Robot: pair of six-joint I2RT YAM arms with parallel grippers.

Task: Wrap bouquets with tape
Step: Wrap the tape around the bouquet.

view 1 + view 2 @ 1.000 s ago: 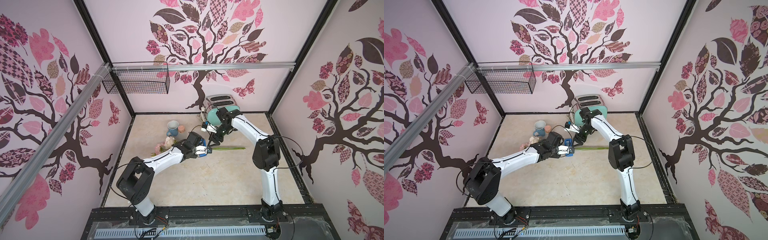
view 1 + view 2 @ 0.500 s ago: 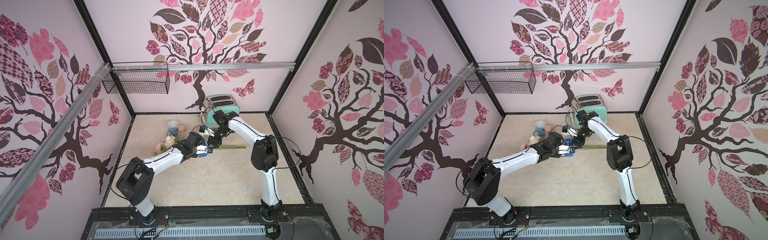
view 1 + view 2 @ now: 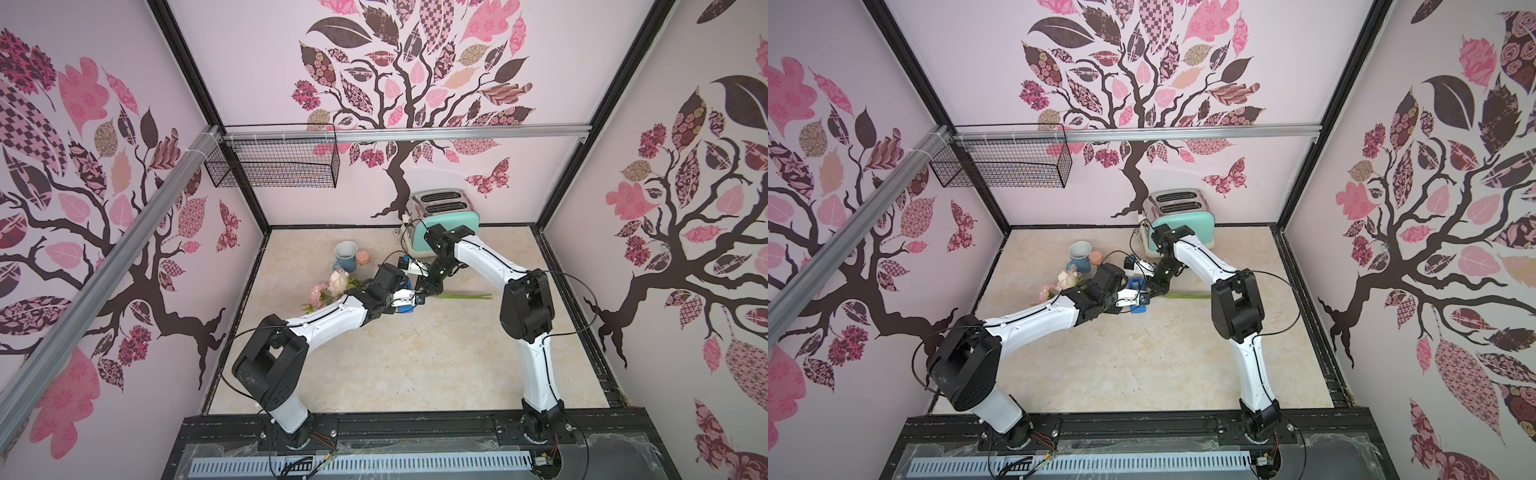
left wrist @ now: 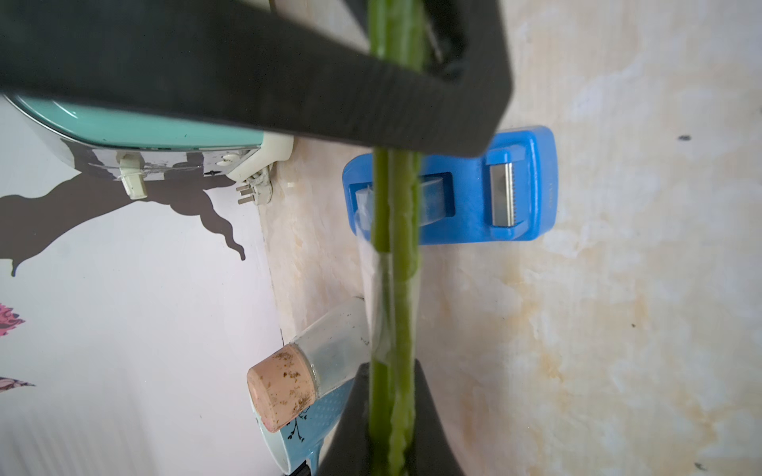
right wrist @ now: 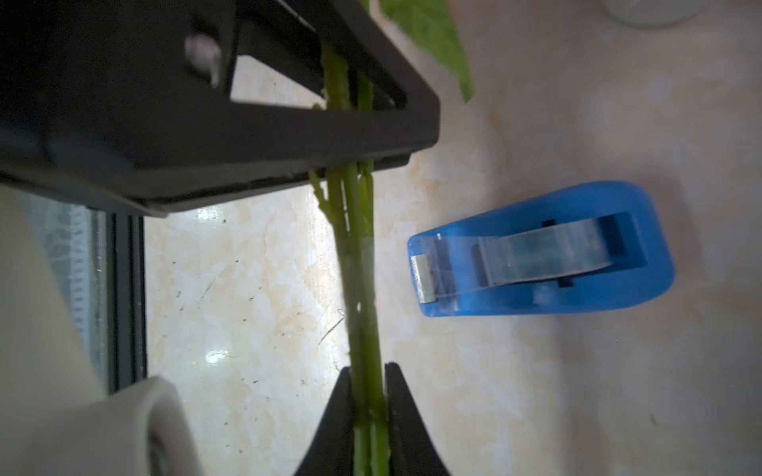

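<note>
the beige marbled tabletop [image 3: 415,365] carries everything, and the white left arm [image 3: 324,320] and white right arm [image 3: 486,257] meet over its far middle. the bouquet of artificial pale pink and cream flowers [image 3: 332,286] lies across that spot, with its blooms on the left arm's side. its long thin green stems [image 3: 465,296] run out past the right arm. the left gripper [image 4: 391,371] is clamped narrow on the stem bundle. the right gripper [image 5: 368,377] is pinched on the same bundle a little further along, so a short free stretch hangs between the two grips. the bright blue plastic tape dispenser [image 5: 536,255] sits on the table just beside and under that stretch. a strip of clear tape [image 4: 385,296] already clings to the stems there and seems to lead back toward the roll. to do this step well, i'd hold both grips firm and turn the bundle as one so the tape winds snug — no slack, no stems splaying — then draw the strip across the toothed cutter [image 4: 503,193].
</note>
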